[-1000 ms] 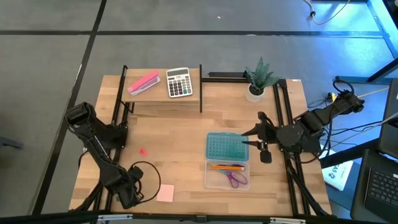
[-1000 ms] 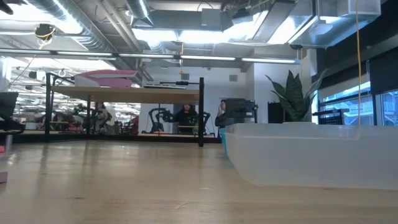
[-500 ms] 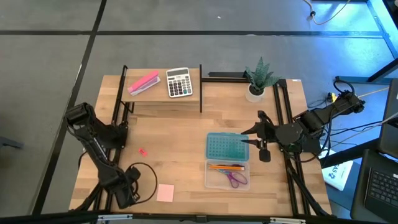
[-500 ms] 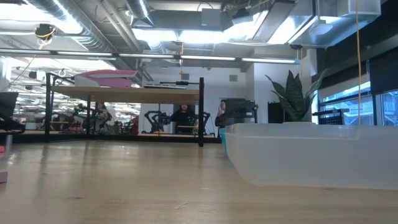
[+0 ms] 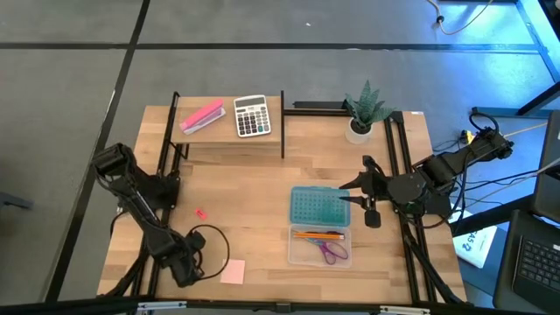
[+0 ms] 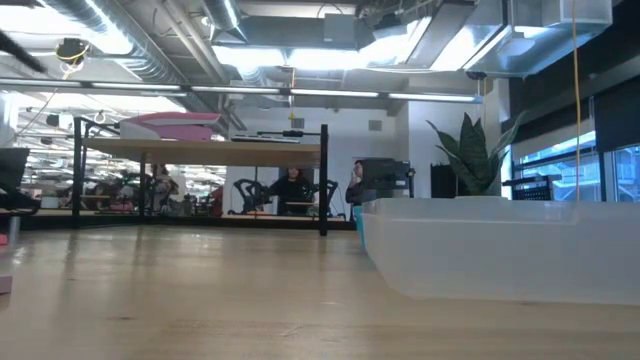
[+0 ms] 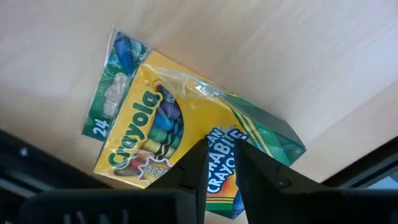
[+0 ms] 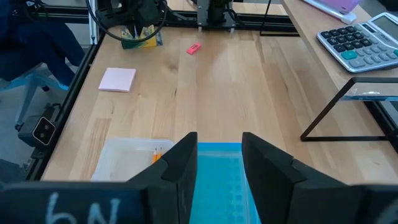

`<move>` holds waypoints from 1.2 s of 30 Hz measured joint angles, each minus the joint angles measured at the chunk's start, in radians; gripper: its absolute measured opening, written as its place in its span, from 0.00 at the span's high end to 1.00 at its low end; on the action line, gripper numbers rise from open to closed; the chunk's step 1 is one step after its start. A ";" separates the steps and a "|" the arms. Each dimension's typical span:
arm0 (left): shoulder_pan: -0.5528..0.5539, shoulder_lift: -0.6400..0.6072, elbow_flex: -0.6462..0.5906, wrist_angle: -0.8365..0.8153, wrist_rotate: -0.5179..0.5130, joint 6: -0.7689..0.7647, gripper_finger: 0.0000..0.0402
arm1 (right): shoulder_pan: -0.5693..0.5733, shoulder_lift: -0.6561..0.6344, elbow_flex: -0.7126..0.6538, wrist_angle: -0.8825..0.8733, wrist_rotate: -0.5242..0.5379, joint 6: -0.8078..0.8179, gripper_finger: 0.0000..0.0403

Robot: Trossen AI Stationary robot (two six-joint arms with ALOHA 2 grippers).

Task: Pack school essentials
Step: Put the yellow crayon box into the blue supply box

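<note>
1. Left gripper (image 5: 185, 265) sits low at the table's (image 5: 254, 188) front-left corner, arm folded back along the left frame. Its fingers (image 7: 198, 163) stand nearly closed, tips over the crayon box (image 7: 168, 134); whether they pinch it, cannot tell.
2. Right gripper (image 5: 350, 194) waits over the blue lid (image 5: 319, 207), jaws partly open, holding nothing.
3. Pink notepad (image 5: 233, 271) lies just beside the left gripper; red eraser piece (image 5: 200, 213) sits apart, mid-left.
4. Orange pencil (image 5: 318, 234) and purple scissors (image 5: 332, 252) lie in the clear case (image 5: 297, 249).
5. Calculator (image 5: 252, 115) and pink block (image 5: 202, 116) rest on the rear shelf; potted plant (image 5: 363, 109) to its right.
</note>
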 joint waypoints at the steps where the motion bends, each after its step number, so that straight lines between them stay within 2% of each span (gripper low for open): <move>1: 0.011 0.000 0.000 0.000 -0.004 0.014 0.83 | 0.000 0.000 0.000 0.000 0.000 0.000 0.68; 7: 0.091 -0.001 0.000 0.040 -0.094 0.137 0.83 | 0.000 0.000 0.000 0.000 0.000 -0.002 0.68; 24: 0.401 0.000 -0.001 0.102 -0.204 0.599 0.83 | 0.000 0.000 0.000 -0.011 0.000 -0.004 0.68; 28: 0.462 0.001 0.005 0.118 -0.207 0.639 0.83 | 0.000 0.000 0.000 -0.011 0.000 -0.004 0.68; 32: 0.475 0.002 0.055 0.114 -0.202 0.648 0.83 | 0.000 0.000 0.000 -0.011 0.000 -0.004 0.68; 36: 0.474 0.002 0.124 0.088 -0.203 0.591 0.83 | 0.000 0.000 0.000 -0.012 0.000 -0.004 0.68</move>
